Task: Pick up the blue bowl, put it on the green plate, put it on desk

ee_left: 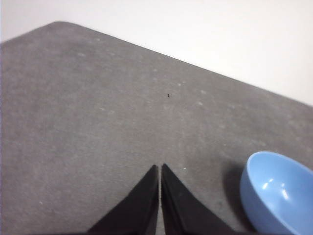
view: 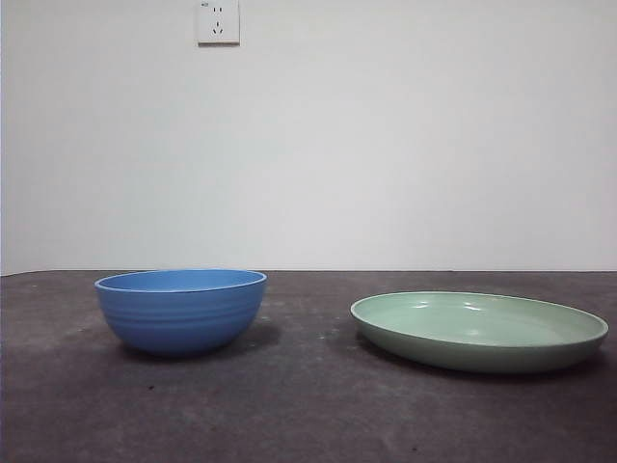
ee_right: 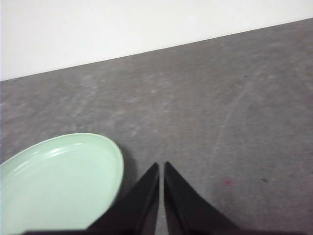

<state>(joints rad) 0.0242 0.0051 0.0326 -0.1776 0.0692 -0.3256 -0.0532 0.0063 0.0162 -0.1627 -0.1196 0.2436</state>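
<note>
The blue bowl (view: 181, 309) stands upright on the desk (view: 308, 405) at the left of the front view. The green plate (view: 479, 330) lies flat on the desk at the right, apart from the bowl. Both are empty. Neither arm shows in the front view. In the left wrist view my left gripper (ee_left: 160, 167) is shut and empty above bare desk, with the blue bowl (ee_left: 279, 193) off to one side. In the right wrist view my right gripper (ee_right: 161, 165) is shut and empty, with the green plate (ee_right: 58, 183) beside it.
A white wall rises behind the desk's far edge, with a white wall socket (view: 218, 21) high up. A small reddish speck (ee_right: 227, 182) marks the desk near my right gripper.
</note>
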